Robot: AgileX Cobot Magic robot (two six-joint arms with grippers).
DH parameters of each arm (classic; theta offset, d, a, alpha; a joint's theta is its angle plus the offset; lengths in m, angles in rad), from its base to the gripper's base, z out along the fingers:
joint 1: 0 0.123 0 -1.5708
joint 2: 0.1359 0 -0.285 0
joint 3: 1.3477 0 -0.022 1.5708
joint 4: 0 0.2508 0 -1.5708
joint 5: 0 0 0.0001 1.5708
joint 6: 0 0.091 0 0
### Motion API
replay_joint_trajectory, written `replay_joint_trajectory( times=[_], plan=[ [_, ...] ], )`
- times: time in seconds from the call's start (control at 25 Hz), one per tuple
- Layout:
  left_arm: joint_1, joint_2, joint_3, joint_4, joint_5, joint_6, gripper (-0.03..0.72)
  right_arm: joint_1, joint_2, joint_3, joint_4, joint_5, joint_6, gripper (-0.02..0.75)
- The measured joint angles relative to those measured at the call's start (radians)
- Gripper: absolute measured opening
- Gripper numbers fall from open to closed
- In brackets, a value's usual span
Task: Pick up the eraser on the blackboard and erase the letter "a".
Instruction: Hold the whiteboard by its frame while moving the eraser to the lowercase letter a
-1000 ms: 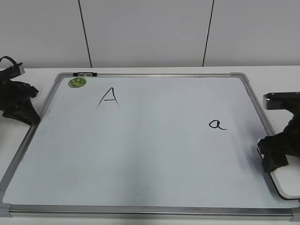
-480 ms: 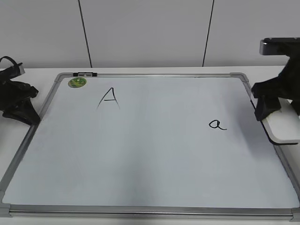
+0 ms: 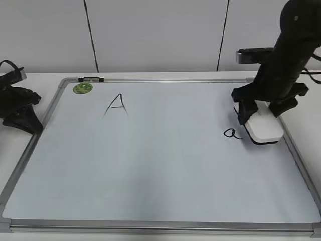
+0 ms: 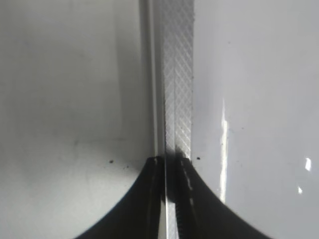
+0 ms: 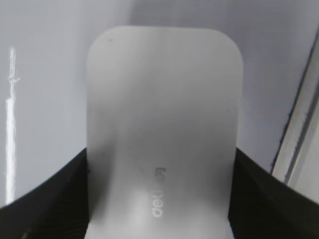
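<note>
The right gripper (image 3: 262,111) is clamped on the eraser (image 3: 264,128), one black finger pressing each long side of the white block. In the right wrist view the eraser (image 5: 164,129) runs straight out from between the two fingers (image 5: 45,194), its rounded far end well past the tips and its top face with small grey lettering turned to the camera. A dark underside shows as a thin band along the eraser's lower edge in the exterior view.

The eraser sits low over the right part of the blackboard (image 3: 150,165), close inside the silver frame on that side; whether its felt touches the surface cannot be told. The letter "a" (image 3: 229,133) lies just beside the eraser's left edge, and the whole letter shows.

A capital "A" (image 3: 117,104) is written towards the upper left of the board, well apart from the eraser, and a round green magnet (image 3: 83,88) sits near the top left corner.

The left gripper (image 3: 20,113) rests at the board's left edge. In the left wrist view its dark fingers (image 4: 144,199) sit either side of the textured metal frame (image 4: 177,89), with only a narrow gap between them; whether they pinch the frame cannot be told.
</note>
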Motion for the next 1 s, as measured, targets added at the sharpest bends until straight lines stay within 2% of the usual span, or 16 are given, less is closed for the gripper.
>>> replay_joint_trajectory(
  times=[0.24,0.44,1.0],
  plan=[
    [0.0,0.0,0.0,0.0,0.0,0.0,0.035,0.004,0.112,-0.077,0.001,-0.008,-0.048,0.536],
    [0.0,0.0,0.0,0.0,0.0,0.0,0.036,0.004,0.14,-0.084,0.001,-0.058,-0.071,0.536],
    [0.0,0.0,0.0,0.0,0.0,0.0,0.038,0.013,0.17,-0.096,-0.002,-0.058,-0.09,0.536]
  ],
)
